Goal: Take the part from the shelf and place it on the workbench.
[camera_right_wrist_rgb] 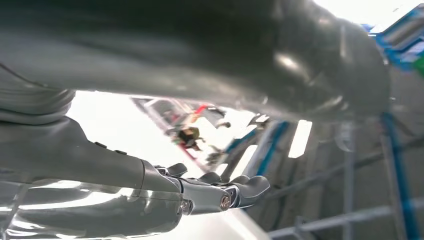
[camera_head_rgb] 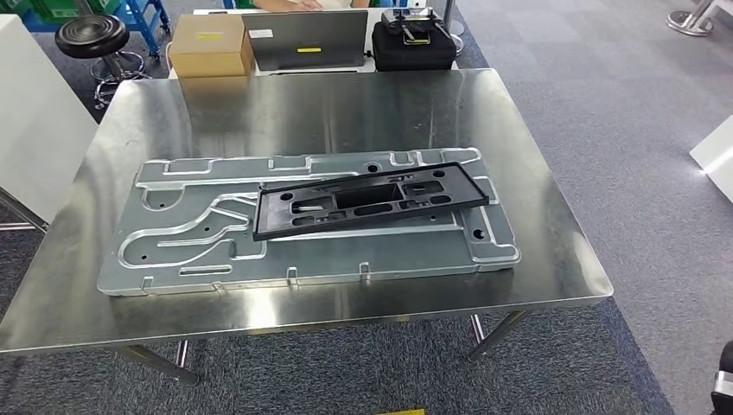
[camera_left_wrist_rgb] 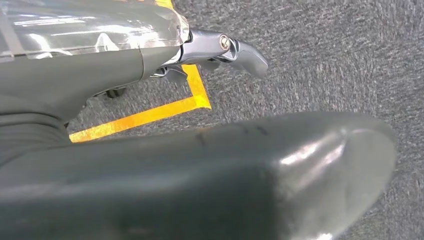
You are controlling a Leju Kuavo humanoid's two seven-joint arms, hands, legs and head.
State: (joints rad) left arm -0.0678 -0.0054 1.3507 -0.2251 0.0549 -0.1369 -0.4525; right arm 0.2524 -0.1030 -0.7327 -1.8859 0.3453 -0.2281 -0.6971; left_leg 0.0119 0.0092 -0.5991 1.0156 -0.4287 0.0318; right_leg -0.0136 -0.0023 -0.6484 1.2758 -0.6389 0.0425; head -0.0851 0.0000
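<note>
You have bare steel along the workbench's (camera_head_rgb: 553, 259) near edge and on its far half. The grey metal panel (camera_head_rgb: 173, 251) fills the middle, with the black plastic part (camera_head_rgb: 372, 201) lying on it. At the far edge stand a cardboard box (camera_head_rgb: 210, 45), laptop (camera_head_rgb: 304, 39) and black case (camera_head_rgb: 413, 47).
</note>
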